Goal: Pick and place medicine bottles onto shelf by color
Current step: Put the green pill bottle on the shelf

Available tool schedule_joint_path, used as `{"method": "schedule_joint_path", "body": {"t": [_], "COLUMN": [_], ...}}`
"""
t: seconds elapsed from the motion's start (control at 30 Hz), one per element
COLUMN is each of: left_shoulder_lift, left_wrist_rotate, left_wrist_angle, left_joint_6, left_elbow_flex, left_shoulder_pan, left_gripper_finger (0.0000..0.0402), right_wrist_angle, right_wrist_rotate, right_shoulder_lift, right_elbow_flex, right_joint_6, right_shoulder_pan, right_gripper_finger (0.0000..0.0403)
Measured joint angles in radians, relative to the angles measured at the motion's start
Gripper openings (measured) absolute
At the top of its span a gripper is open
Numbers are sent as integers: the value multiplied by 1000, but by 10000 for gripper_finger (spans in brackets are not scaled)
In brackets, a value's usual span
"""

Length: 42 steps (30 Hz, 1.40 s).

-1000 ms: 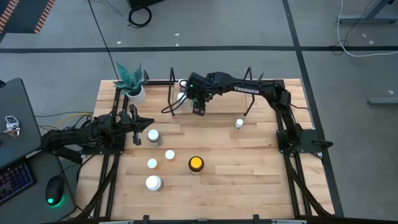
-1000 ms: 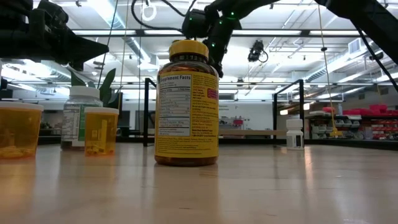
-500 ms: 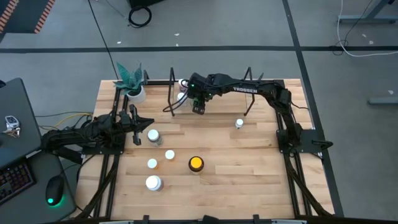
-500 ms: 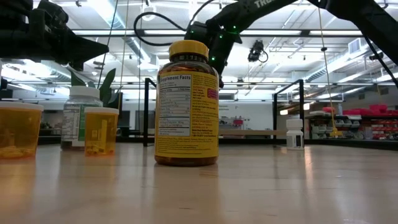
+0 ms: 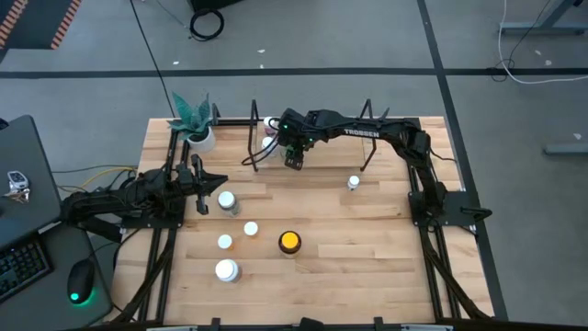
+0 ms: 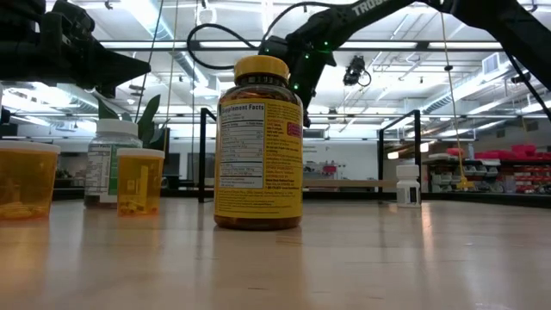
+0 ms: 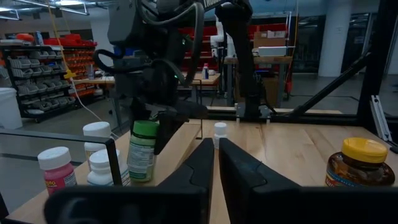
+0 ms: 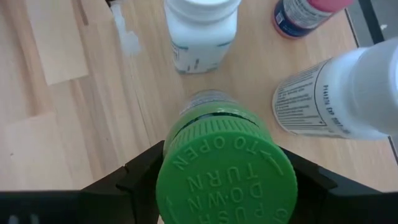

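My right gripper hangs over the left part of the shelf, shut on a green-capped bottle, which the left wrist view shows upright. Beside it on the shelf board stand two white bottles and a white-capped pink one. On the table stand the yellow-capped bottle, several white-capped ones and a small white one. My left gripper waits shut at the table's left side. My right gripper pinches the green bottle's cap between its two fingers, one on each side of the cap's rim, coming from above and pointing down. The bottle hangs upright below the fingers; whether its base touches the shelf board I cannot tell.
A white pot with a teal plant stands at the table's far left corner beside the shelf. The shelf's black wire uprights rise close to the held bottle. Bare wood lies on the shelf's right half and the table's right near part.
My right gripper has sunk a little toward the shelf board with the green bottle still in its hold; its cable loop has dropped with it in the low view.
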Motion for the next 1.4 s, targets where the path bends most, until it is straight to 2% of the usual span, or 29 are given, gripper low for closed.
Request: {"method": "schedule_joint_path", "body": {"t": [0.33,0.83,1.07,1.4], "left_shoulder_lift": [0,0,0,0], "left_wrist_rotate": [0,0,0,0], "left_wrist_angle": [0,0,0,0], "left_joint_6": [0,0,0,0], "left_elbow_flex": [0,0,0,0], "left_shoulder_pan": [0,0,0,0], "left_gripper_finger": [33,27,36,24], "right_wrist_angle": [31,13,-141,-210], "right_wrist_rotate": [0,9,63,140], "right_shoulder_lift": [-2,0,0,-1], "right_elbow_flex": [-18,-15,73,200], "right_joint_6": [0,0,4,-9], "right_shoulder_pan": [0,0,20,89], "right_gripper_finger": [253,337,346,346]}}
